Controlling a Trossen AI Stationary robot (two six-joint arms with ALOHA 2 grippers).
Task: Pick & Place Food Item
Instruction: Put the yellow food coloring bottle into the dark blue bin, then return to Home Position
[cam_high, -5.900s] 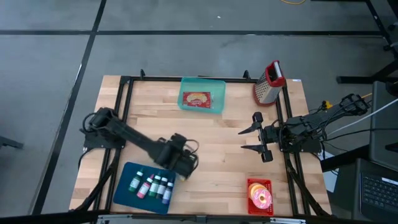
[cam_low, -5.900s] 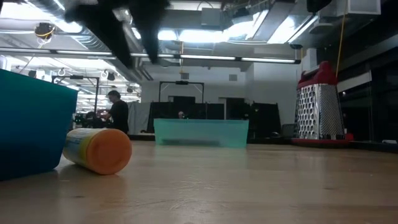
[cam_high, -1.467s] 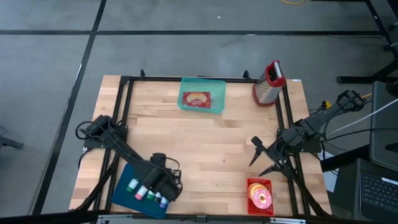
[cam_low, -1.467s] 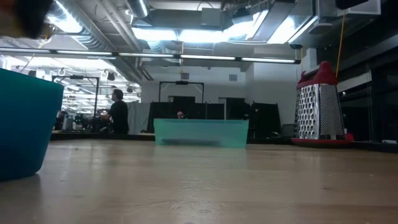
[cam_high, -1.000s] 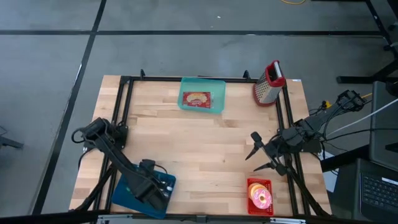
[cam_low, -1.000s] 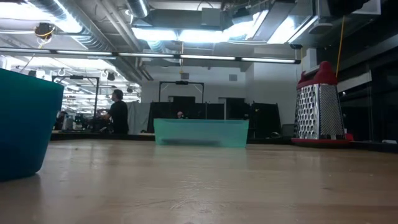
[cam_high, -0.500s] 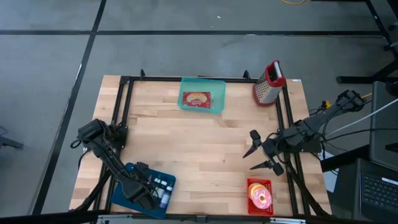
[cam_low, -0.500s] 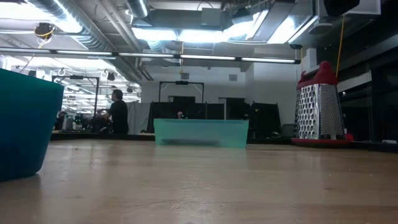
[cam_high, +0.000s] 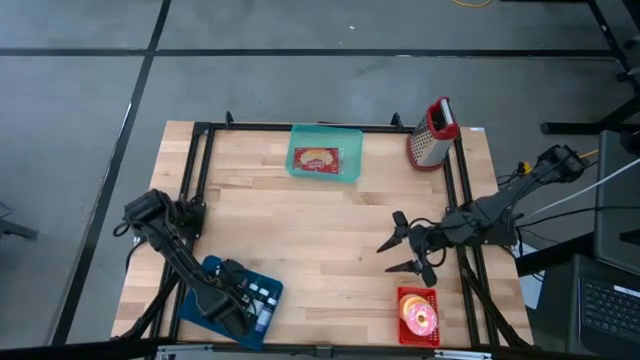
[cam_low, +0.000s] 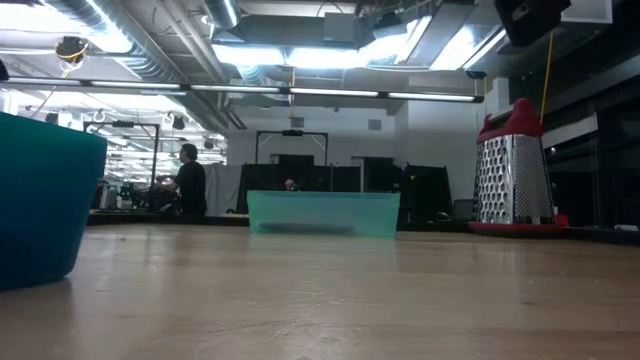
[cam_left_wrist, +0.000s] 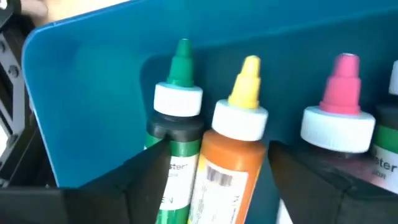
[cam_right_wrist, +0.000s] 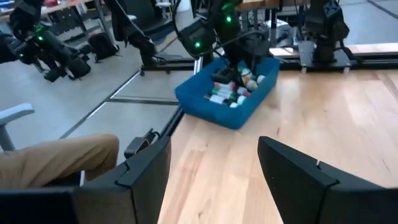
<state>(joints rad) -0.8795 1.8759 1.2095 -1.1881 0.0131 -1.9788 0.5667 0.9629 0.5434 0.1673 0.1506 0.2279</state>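
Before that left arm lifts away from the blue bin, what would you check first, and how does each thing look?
1. Orange bottle lies inside the blue bin, between the green-capped bottle and the pink-capped bottle: ok.
2. Left gripper open, fingers either side of the orange bottle: ok.
3. Fingers clear of the neighbouring bottles: cannot tell.
4. Right gripper open, empty, well away from the bin: ok.
5. Bin fully on the table: cannot tell.
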